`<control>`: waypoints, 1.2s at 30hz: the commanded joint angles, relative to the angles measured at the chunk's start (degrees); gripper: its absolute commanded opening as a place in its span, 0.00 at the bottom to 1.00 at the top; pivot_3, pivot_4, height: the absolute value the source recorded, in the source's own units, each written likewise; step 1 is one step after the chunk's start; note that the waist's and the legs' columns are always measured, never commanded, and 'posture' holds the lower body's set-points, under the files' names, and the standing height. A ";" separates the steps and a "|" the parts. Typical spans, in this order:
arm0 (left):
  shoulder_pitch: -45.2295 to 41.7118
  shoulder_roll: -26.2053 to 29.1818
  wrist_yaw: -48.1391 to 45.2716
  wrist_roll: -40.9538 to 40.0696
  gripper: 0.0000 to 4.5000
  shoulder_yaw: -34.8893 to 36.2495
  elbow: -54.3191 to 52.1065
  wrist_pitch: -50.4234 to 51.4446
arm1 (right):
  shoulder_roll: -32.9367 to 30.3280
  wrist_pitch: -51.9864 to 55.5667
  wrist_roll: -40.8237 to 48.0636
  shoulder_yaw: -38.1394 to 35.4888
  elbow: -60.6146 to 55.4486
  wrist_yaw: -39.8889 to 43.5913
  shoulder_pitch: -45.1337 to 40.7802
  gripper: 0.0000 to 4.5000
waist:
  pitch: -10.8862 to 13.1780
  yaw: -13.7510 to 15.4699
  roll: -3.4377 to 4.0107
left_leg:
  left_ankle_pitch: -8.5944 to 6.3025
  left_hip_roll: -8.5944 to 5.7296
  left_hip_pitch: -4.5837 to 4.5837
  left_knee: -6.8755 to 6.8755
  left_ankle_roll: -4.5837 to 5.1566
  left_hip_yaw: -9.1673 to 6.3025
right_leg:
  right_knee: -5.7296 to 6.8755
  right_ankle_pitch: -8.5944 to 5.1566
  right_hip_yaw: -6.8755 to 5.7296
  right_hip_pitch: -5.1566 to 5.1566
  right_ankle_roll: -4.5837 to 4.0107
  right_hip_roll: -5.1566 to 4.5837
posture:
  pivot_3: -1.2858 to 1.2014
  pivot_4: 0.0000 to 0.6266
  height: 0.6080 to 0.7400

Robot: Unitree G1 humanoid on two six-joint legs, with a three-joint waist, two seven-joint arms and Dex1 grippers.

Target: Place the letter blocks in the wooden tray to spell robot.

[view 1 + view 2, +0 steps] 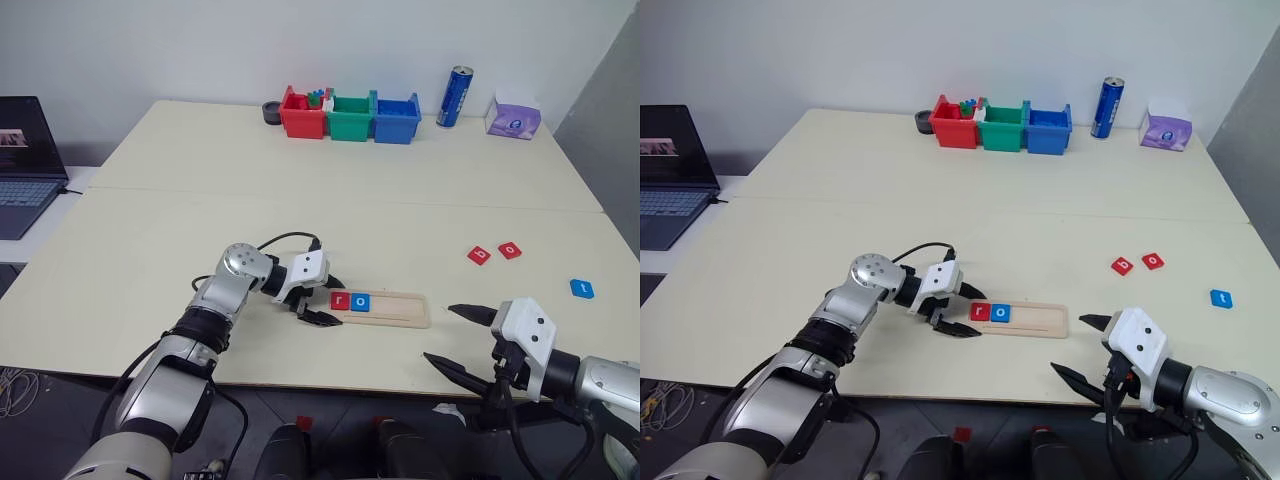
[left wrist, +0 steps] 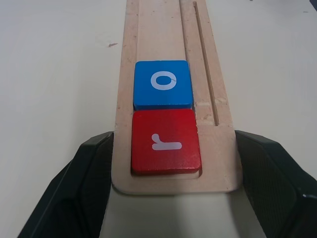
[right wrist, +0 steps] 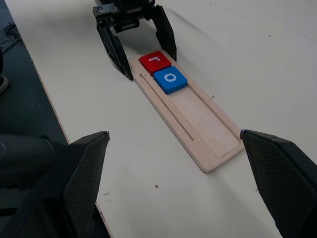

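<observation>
The wooden tray [image 1: 400, 312] lies near the table's front edge. A red "r" block [image 1: 340, 300] and a blue "o" block [image 1: 361, 301] sit side by side at its left end. My left gripper [image 1: 326, 302] straddles that end, one finger [image 2: 89, 173] pressed against each side of the wood. Right of the tray, my right gripper [image 1: 440, 333] hovers open over the table edge, pointing at the tray with nothing between its fingers. A red "b" block [image 1: 480, 254], a red "o" block [image 1: 510, 249] and a blue "t" block [image 1: 582, 288] lie loose at the right.
Red [image 1: 302, 115], green [image 1: 352, 117] and blue [image 1: 397, 119] bins line the far edge, with a blue can [image 1: 456, 96] and a tissue box [image 1: 513, 115] to their right. A laptop [image 1: 25, 165] sits on a side table at the left.
</observation>
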 commanded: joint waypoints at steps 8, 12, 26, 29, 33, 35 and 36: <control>0.82 -1.63 -1.39 0.84 0.98 -2.61 -0.27 2.03 | 0.03 -0.70 0.03 -1.78 -2.28 -0.02 0.44 1.00 | 0.00 0.04 0.00 | 0.00 -0.01 -0.01 0.03 0.00 0.00 | 0.00 0.00 0.00 0.00 0.00 0.01 | 0.52 0.24 1.00; 0.83 -1.41 -2.15 0.44 1.00 -2.32 -0.92 2.62 | -0.01 -0.66 0.11 -1.63 -2.17 0.05 0.21 1.00 | 0.00 0.01 0.00 | 0.00 -0.01 -0.01 0.08 0.00 0.00 | 0.01 0.00 0.00 0.02 0.00 0.02 | 0.52 0.24 1.00; 0.85 3.18 -1.03 -6.12 1.00 4.74 -4.46 1.59 | -0.56 -0.33 2.97 -5.09 -0.43 2.17 -1.68 1.00 | 0.02 -0.48 -0.02 | 0.00 0.09 -0.05 0.06 0.00 0.00 | 0.04 0.01 -0.01 -0.07 -0.01 0.15 | 0.52 0.24 1.00; 0.89 3.53 0.10 -8.49 1.00 7.13 -5.59 3.73 | -0.55 -0.21 3.31 -5.30 0.41 2.81 -2.59 1.00 | 0.03 -0.48 -0.03 | 0.00 0.10 -0.10 0.07 0.00 -0.01 | 0.03 0.01 -0.01 -0.08 -0.01 0.14 | 0.52 0.24 1.00; 0.44 4.65 2.18 -10.05 1.00 10.21 -5.17 4.93 | -0.21 -0.88 2.76 -4.66 1.59 3.32 -4.05 1.00 | 0.03 -0.52 -0.03 | 0.00 0.11 -0.10 0.07 0.00 0.00 | 0.03 0.01 0.00 -0.10 -0.01 0.13 | 0.52 0.24 1.00; -0.14 5.14 2.82 -10.37 1.00 11.08 -5.18 5.50 | 0.07 -1.18 2.54 -4.29 1.84 3.19 -4.64 1.00 | 0.03 -0.54 -0.02 | 0.00 0.11 -0.10 0.07 0.00 -0.02 | 0.03 0.01 -0.02 -0.11 -0.01 0.14 | 0.52 0.24 1.00; -0.42 5.27 3.08 -10.62 1.00 11.42 -5.38 6.08 | 0.24 -1.40 2.37 -4.11 1.94 3.19 -4.64 1.00 | 0.04 -0.54 -0.02 | 0.00 0.11 -0.11 0.07 0.00 -0.02 | 0.03 0.01 -0.02 -0.11 -0.01 0.14 | 0.52 0.24 1.00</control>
